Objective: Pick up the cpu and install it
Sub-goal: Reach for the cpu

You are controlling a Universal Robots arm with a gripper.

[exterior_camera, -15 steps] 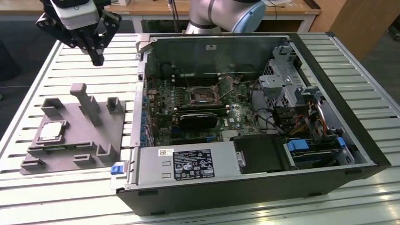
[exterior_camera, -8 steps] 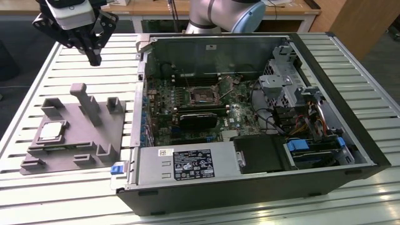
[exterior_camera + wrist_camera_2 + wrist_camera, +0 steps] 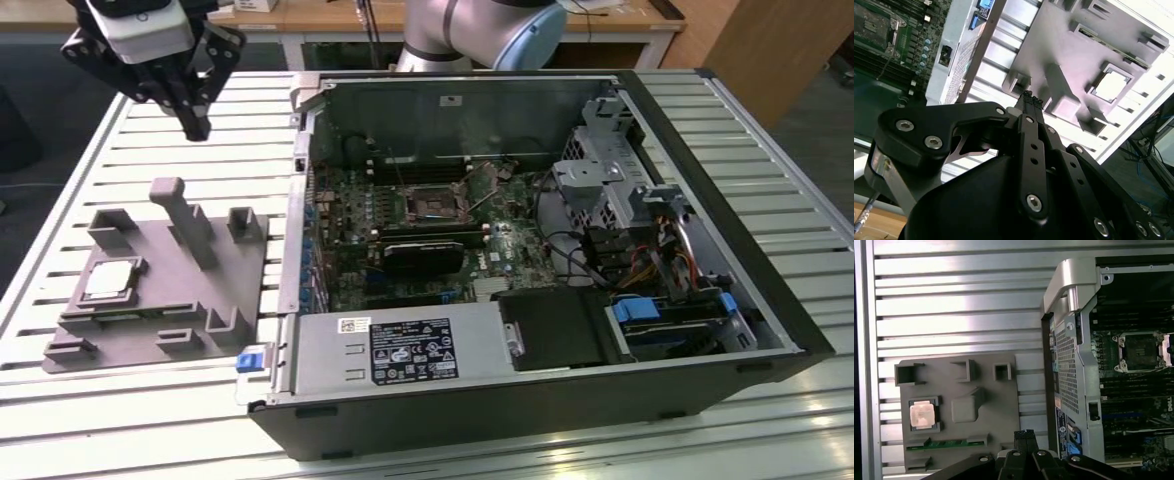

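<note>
The cpu [image 3: 110, 280] is a small silver square lying flat in a recess of the grey tray [image 3: 174, 300] at the exterior view's left. Both wrist views look down on the cpu [image 3: 921, 415] [image 3: 1110, 85] in its pocket. My gripper [image 3: 196, 128] hangs high over the slatted table, beyond the tray's far edge and well apart from the chip. Its fingertips [image 3: 1025, 434] [image 3: 1029, 97] are pressed together, shut on nothing. The motherboard socket [image 3: 434, 205] sits uncovered inside the open computer case, also seen as a black-framed socket [image 3: 1141, 351] [image 3: 874, 25].
The open computer case [image 3: 534, 250] takes up the middle and the exterior view's right, its metal wall [image 3: 1074, 340] rising beside the tray. A black card [image 3: 424, 255] lies just in front of the socket. A tall grey post stands up from the tray.
</note>
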